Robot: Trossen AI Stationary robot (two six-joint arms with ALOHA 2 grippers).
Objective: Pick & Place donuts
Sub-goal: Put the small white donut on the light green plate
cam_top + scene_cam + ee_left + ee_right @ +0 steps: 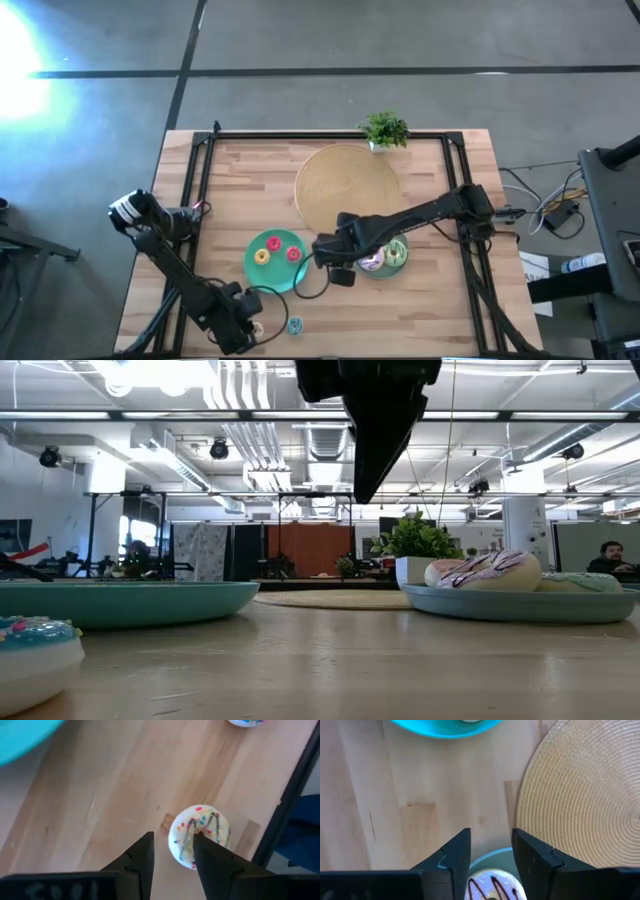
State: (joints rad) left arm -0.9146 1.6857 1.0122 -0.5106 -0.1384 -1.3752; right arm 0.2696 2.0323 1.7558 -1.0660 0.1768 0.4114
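My left gripper [250, 328] is open at the table's near edge. It hovers over a cream mini donut [200, 836] with sprinkles that lies flat on the wood. The donut sits partly under the gap and partly under one finger [212, 857]. A teal mini donut [294, 325] lies just to the right of it. My right gripper [491, 832] is open and empty, up in the air between the teal plate [262, 275] and the grey-blue plate [398, 268]. The grey-blue plate holds the white-purple donut [485, 570] and the green donut [580, 582]. Yellow [262, 256] and red [293, 254] minis lie on the teal plate. My left gripper points down at the table, and one finger [212, 857] stands in front of the cream donut's near edge [186, 851]. I cannot tell whether that finger touches the donut. The donut lies flat on the table, partly under the gap between the fingers.
The large tan disc [346, 185] lies behind the plates, and a small potted plant [384, 130] stands at the far edge. A dark frame rail [290, 805] runs close beside the cream donut. There is bare wood to the left of the teal plate.
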